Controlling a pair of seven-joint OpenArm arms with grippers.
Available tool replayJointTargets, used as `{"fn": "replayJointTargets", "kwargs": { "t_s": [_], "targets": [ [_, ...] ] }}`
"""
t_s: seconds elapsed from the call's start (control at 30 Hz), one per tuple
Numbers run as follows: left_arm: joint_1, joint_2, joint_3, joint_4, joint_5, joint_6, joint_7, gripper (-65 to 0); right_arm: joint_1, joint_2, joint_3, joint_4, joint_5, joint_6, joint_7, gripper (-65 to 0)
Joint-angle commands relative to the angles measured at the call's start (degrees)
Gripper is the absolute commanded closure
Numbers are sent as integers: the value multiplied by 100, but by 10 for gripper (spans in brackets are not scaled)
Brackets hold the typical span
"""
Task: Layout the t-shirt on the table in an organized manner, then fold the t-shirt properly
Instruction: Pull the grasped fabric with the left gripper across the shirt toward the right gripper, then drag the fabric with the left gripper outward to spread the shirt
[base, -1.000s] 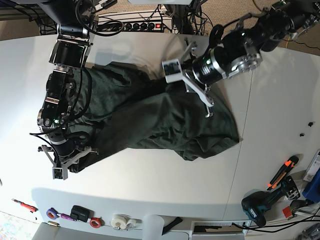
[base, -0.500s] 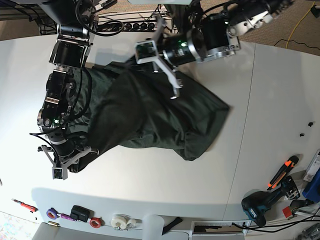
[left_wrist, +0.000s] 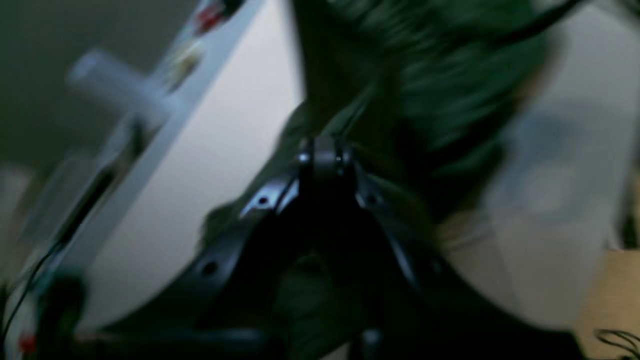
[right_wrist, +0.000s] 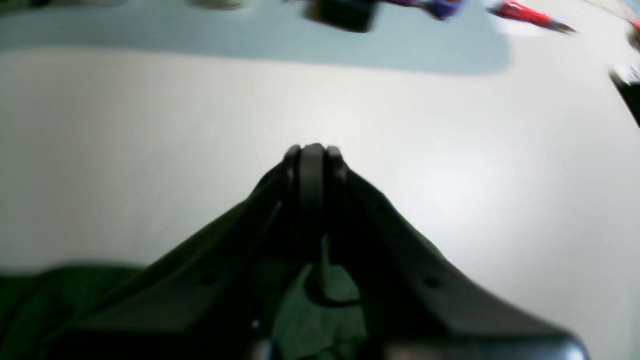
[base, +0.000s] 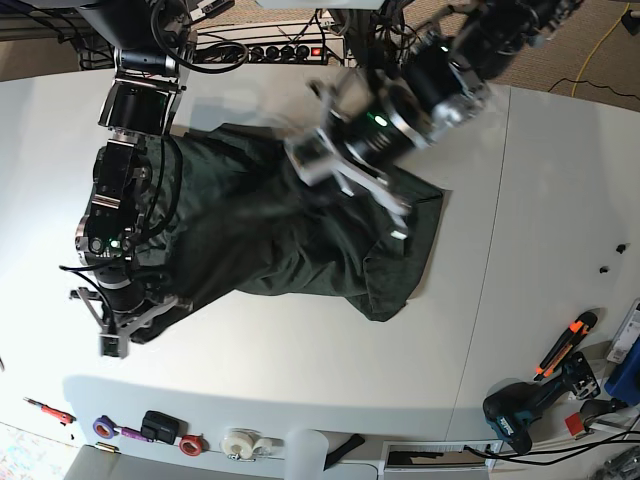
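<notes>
Both grippers are pressed together on cloth: the left gripper (base: 398, 228) pinches the t-shirt (base: 270, 235) near its middle, while the right gripper (base: 118, 340) pinches one end. Between them the dark green shirt runs crosswise on the white table, bunched and creased, with one fold doubled over below the left gripper.

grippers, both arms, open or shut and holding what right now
Left gripper: shut on the t-shirt.
Right gripper: shut on the t-shirt's edge, over the table.
</notes>
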Motion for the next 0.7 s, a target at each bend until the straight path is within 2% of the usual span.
{"fn": "replayJointTargets", "kwargs": {
  "t_s": [0.0,0.13,0.23,0.33,0.5,0.67],
  "targets": [
    [-118,-76,-195,98,7,129,-197,0,175,72,15,96,0,-111,223,0],
    [-313,-348,-938,98,-221,352,-516,0,177,79,13,96,-140,-385,323,0],
    [-535,-461,-1364,-109,-629,348,-726,0,208,79,13,96,-140,-590,387,0],
    [-953,-459,-1486,-713,-968,302,-846,0,293,76,13,96,-258,-831,387,0],
    [-1945,-337,-1486,-2098,-1405,7,-1207,0,442,76,15,96,-557,-1290,459,0],
    [-3202,-44,-1486,-3595,-1705,-129,-1471,0,573,72,15,94,-758,-1534,535,0]
  ]
}}
